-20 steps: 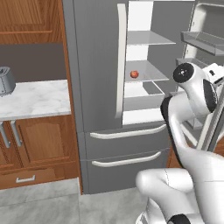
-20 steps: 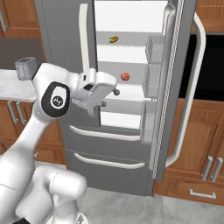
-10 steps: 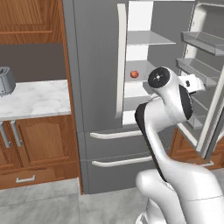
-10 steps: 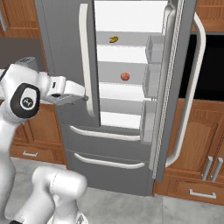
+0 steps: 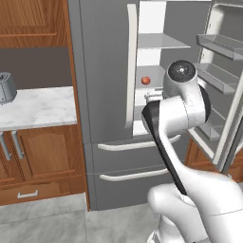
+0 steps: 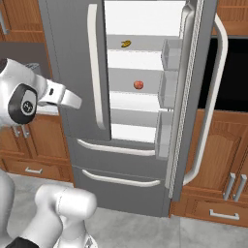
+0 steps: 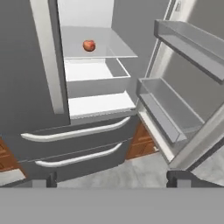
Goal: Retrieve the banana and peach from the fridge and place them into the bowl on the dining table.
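We see the fridge (image 6: 145,97) with its right door swung wide open and its left door shut, the white shelves inside in plain view. The peach (image 6: 138,85) sits alone on a middle shelf, near the front edge, and we find it again in the left base view (image 5: 145,80) just left of the arm's elbow joint, and in the hand view (image 7: 89,45) on the glass shelf above a white drawer. The banana (image 6: 126,43) lies on the shelf above the peach, toward the back. Our gripper (image 7: 113,178) shows as two dark fingertips (image 7: 51,179) at the bottom corners of the hand view, spread wide apart with nothing between them, well short of the peach and pointed at the fridge's lower drawers and open door bins. Our arm is folded in front of the fridge, clear of the shelves. To the left of the fridge, a marble worktop (image 5: 38,107) over wooden cabinets carries a steel toaster (image 5: 5,88) at its far left edge.
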